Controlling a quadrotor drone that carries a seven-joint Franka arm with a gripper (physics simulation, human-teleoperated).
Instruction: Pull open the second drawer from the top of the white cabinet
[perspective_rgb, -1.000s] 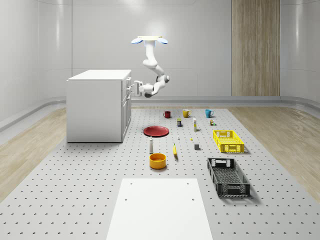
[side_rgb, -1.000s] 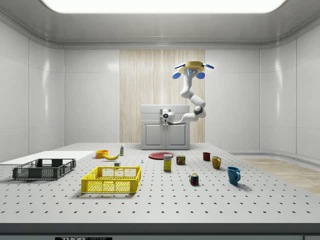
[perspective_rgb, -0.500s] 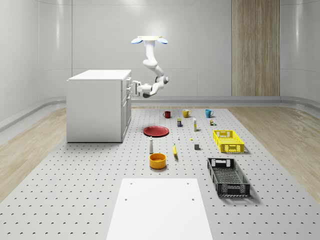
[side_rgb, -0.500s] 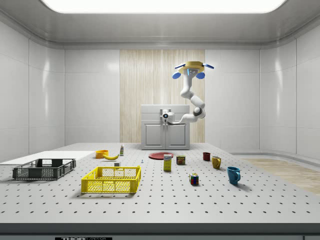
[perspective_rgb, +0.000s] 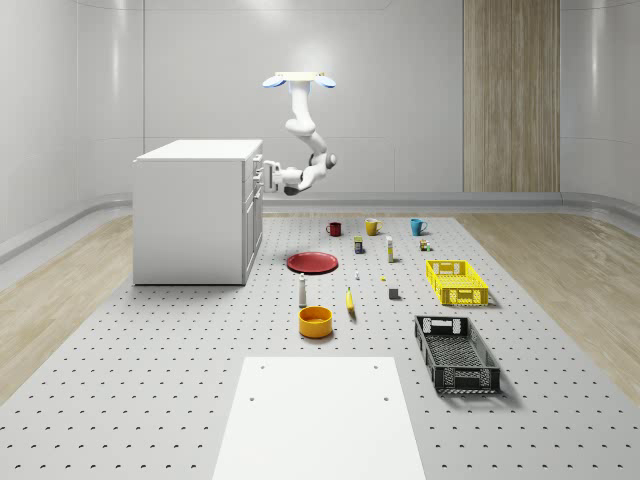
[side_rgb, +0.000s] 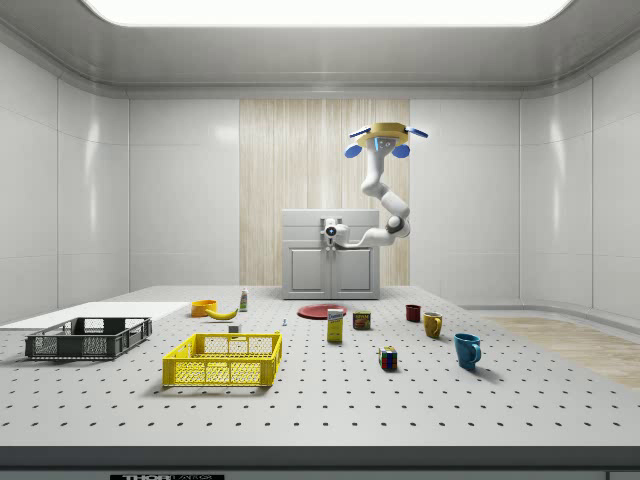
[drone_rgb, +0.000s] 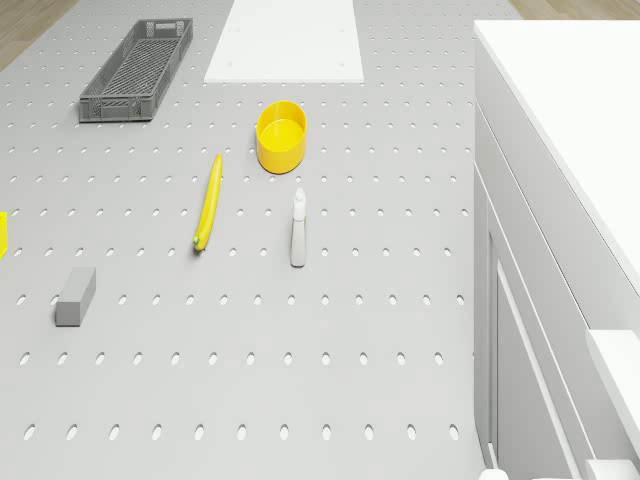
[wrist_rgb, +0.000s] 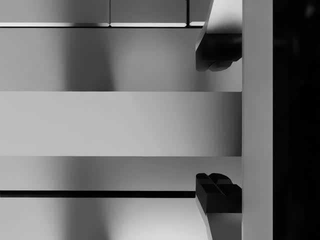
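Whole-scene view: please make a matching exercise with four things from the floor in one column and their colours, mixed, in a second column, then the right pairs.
Things:
1. plate
2. bowl
3. far crate
4. near crate

Colours:
A. black
B. red
C. yellow
D. orange

Pairs: 1-B, 2-D, 3-C, 4-A

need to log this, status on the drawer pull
Drone hovering beside white cabinet. Gripper open, fingers straddling drawer handle. Nothing in the way.
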